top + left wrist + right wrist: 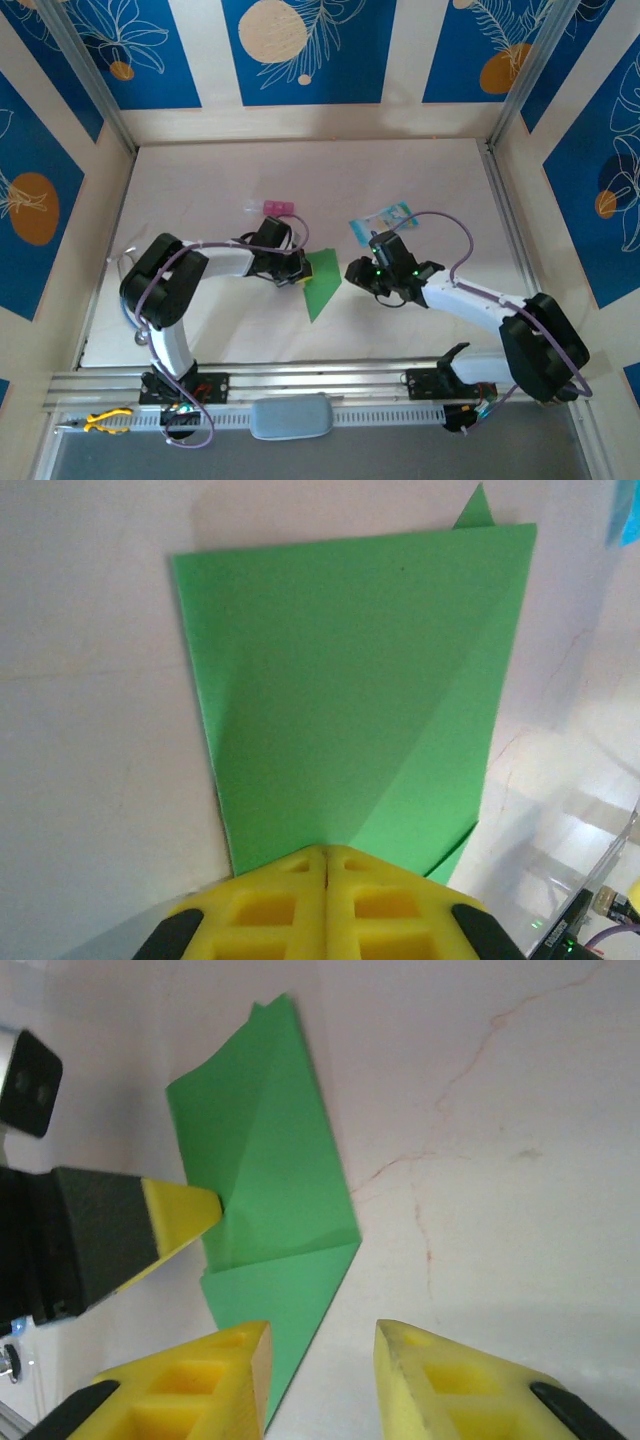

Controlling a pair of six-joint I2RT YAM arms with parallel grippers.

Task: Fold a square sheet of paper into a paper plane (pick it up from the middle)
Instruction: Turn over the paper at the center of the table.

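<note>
The paper [322,283] is bright green and folded into an angular shape with diagonal creases and a pointed corner. It lies on the white table [420,180], in the middle between the two arms.

The left gripper [326,868] is at the paper's left edge. Its yellow jaws are pressed together with no gap, and the edge of the paper runs in between them. From the right wrist, its fingertip [190,1210] shows pinching the sheet at a fold.

The right gripper [320,1355] stands just right of the paper. Its jaws are partly apart and hold nothing. The paper's lower point reaches beside one finger [240,1375], and bare table shows in the gap.

Farther back, a pink block [278,207] and a blue packet [386,218] lie apart from the paper.
</note>
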